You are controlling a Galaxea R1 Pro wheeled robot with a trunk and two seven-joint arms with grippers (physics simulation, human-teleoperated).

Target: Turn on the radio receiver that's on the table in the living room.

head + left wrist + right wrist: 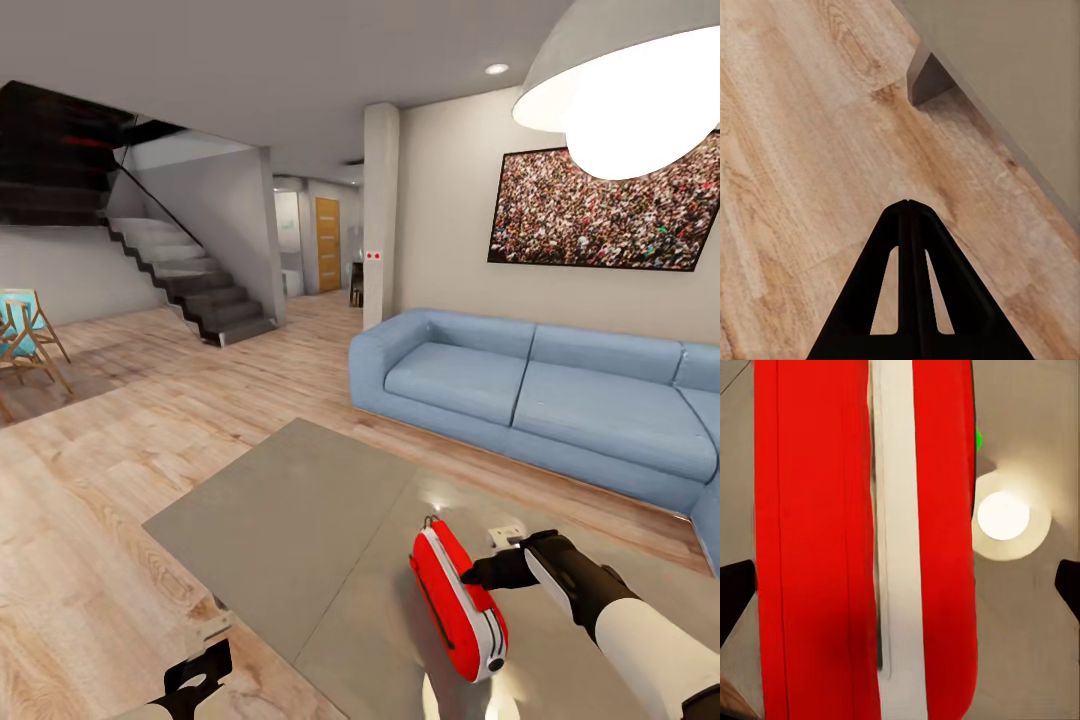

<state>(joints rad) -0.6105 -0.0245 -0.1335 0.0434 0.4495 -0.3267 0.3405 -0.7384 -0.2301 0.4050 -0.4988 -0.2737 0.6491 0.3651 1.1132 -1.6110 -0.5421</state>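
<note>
We see red radio receiver (458, 598) lying on glossy grey table (290, 510), before blue sofa (540, 395). Right gripper (478, 572), fingers spread wide, touches radio's side, grasping nothing. Left gripper (910, 204) closed, empty, above wood floor (802, 150).

The low table (290, 520) has a glossy grey-beige top that mirrors the lamp as a bright round patch near its right part. On it the red radio (458, 600) rests on its narrow edge, its white band facing up. Just beside the radio is a small white part of the right gripper. The table stands on a light wood plank floor (90, 470); one of its legs (926, 79) meets the planks beneath the top's edge.
</note>
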